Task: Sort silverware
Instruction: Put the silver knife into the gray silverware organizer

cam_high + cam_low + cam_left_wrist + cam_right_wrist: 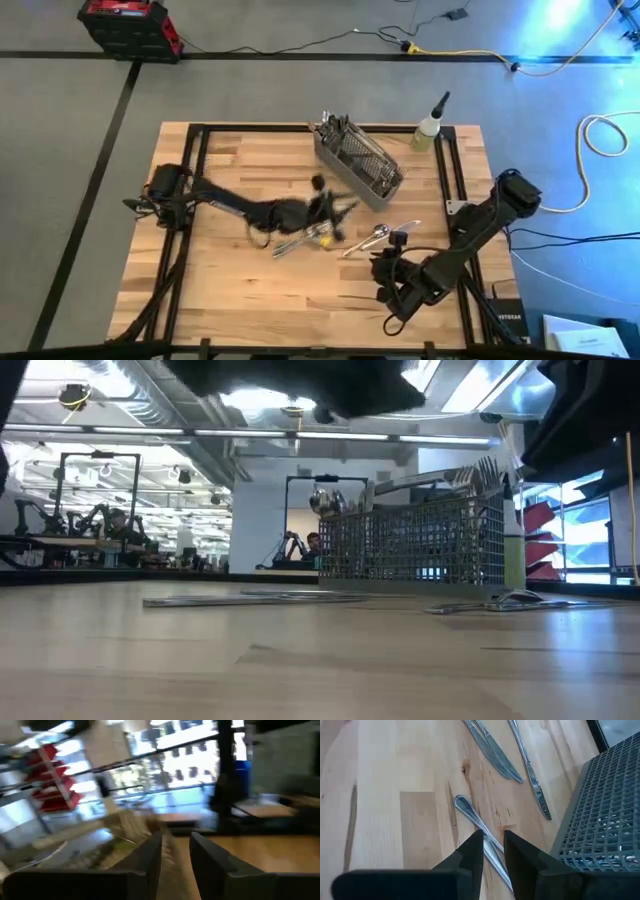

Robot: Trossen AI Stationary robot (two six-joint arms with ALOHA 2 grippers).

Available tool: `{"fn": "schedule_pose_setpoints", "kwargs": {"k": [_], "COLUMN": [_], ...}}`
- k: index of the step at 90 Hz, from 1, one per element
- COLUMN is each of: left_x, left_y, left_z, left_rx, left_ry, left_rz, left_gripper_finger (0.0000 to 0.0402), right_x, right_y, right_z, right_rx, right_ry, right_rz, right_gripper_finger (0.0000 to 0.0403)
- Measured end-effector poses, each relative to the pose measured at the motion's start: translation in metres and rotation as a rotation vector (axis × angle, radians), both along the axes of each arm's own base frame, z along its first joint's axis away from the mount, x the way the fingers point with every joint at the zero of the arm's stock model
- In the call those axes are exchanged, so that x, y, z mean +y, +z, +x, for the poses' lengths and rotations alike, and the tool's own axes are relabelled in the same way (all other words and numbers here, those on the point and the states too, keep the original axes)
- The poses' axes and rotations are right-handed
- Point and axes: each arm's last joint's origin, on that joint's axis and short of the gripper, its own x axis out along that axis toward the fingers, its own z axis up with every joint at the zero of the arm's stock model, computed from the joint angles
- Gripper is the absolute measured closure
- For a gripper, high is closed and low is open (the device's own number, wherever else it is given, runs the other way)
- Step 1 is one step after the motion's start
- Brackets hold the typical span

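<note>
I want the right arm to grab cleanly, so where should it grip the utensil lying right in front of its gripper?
Grip the slim handle mid-length, from straight above with the right gripper straddling it crosswise: it lies flat on the table, and the mesh basket crowds one side.

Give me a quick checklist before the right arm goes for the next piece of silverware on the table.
1. Right gripper over a piece: ok, it hangs above a spoon handle.
2. Right gripper empty: ok, narrow gap, nothing between the fingers.
3. Basket upright with silverware in it: ok.
4. Loose knives apart from the handle: ok.
5. Left gripper out of the way: cannot tell, it sits blurred near the basket.
6. Squeeze bottle clear of both arms: ok.
</note>
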Motion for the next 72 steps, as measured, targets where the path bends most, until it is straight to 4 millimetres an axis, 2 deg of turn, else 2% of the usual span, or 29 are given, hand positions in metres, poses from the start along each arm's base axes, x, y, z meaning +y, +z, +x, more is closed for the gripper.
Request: {"fn": "schedule_pose_setpoints", "kwargs": {"k": [10, 19, 29, 40, 47, 57, 64, 72], "left_x": [-0.025, -0.036, -0.041, -0.041, -0.046, -0.060, -0.070, -0.081], "left_y": [-0.019, -0.049, -0.080, -0.107, -0.117, -0.122, -0.122, -0.123], "left_z": [-0.031, -0.058, -0.085, -0.112, -0.126, -0.142, -0.151, -0.161], "left_rx": [0.028, 0.035, 0.056, 0.082, 0.109, 0.118, 0.104, 0.092], "left_ry": [0.040, 0.069, 0.083, 0.121, 0.096, 0.085, 0.103, 0.116], "left_rz": [-0.050, -0.107, -0.220, -0.319, -0.326, -0.282, -0.250, -0.216], "left_gripper_finger": [0.0318, 0.0318, 0.0318, 0.0318, 0.0318, 0.0318, 0.0318, 0.0318], "right_x": [0.002, 0.005, 0.007, 0.004, 0.001, -0.010, -0.024, -0.044], "right_y": [0.001, 0.002, 0.005, 0.008, 0.005, -0.015, -0.033, -0.048], "right_z": [0.002, 0.008, 0.021, 0.047, 0.069, 0.100, 0.117, 0.131], "right_rx": [-0.023, -0.053, -0.083, -0.157, -0.194, -0.199, -0.177, -0.153], "right_ry": [0.002, 0.036, 0.137, 0.225, 0.312, 0.418, 0.402, 0.339], "right_rz": [0.020, 0.032, 0.025, 0.035, 0.051, 0.021, -0.004, 0.018], "right_gripper_finger": [0.0343, 0.0343, 0.0343, 0.0343, 0.0347, 0.0374, 0.0396, 0.0395]}}
